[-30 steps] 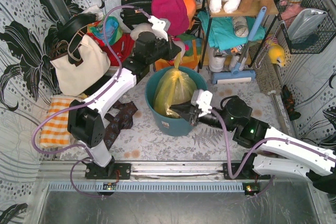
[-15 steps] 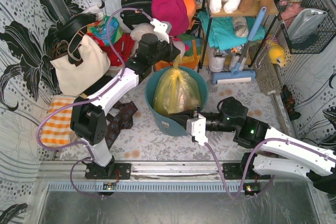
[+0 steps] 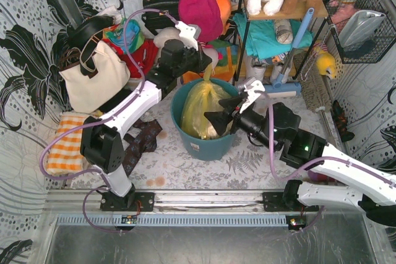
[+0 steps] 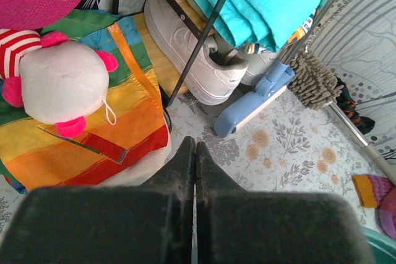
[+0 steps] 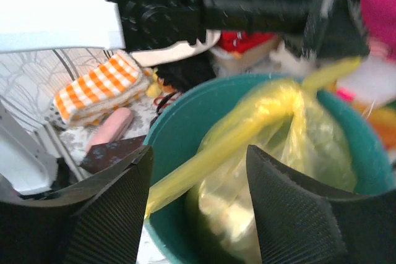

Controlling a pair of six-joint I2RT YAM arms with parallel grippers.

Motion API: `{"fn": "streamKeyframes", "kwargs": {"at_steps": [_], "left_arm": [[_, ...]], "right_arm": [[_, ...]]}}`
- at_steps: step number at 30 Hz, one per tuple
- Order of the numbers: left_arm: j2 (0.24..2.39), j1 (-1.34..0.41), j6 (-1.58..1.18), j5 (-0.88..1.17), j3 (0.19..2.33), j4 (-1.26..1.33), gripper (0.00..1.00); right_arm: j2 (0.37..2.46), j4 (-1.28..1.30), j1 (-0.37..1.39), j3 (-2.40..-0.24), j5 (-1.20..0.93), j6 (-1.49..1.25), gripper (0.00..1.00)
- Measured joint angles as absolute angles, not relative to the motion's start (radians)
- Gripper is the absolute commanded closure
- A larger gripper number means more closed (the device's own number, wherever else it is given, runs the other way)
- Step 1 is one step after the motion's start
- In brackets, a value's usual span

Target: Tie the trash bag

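Note:
The trash bag is yellow and glossy and sits inside the teal bucket. Its neck is pulled up into a twisted strand that runs to my left gripper, which is shut on it above the bucket's far rim. In the left wrist view the left gripper has its jaws pressed together and the bag is hidden. My right gripper stands open at the bucket's right side. In the right wrist view the right gripper has a loose yellow strand of the bag lying between its fingers, draped over the bucket's rim.
A cream tote and an orange checked cloth lie at the left. A dark patterned cloth lies beside the bucket. Behind stand a rack with teal fabric, a blue brush, a white sneaker and a plush toy.
My right gripper has opened and let go of the bag, moving from the bucket's front up to its right side. The left gripper still holds the strand in place.

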State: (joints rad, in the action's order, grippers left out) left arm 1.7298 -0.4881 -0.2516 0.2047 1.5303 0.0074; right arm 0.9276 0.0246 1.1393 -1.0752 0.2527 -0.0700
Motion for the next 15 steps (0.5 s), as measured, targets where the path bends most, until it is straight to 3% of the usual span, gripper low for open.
{"fn": "streamKeyframes", "kwargs": {"at_steps": [4, 8, 15], "left_arm": [[1.681, -0.488, -0.255, 0.222, 1.499, 0.009, 1.0], [1.619, -0.488, -0.265, 0.244, 1.456, 0.031, 1.0], [1.546, -0.488, -0.277, 0.265, 1.411, 0.068, 1.0]], "right_arm": [[0.96, 0.127, 1.139, -1.087, 0.311, -0.402, 0.31], [1.015, 0.195, 1.139, -1.086, 0.306, -0.649, 0.32], [1.081, 0.199, 1.139, -1.079, 0.262, -0.84, 0.78]]}}
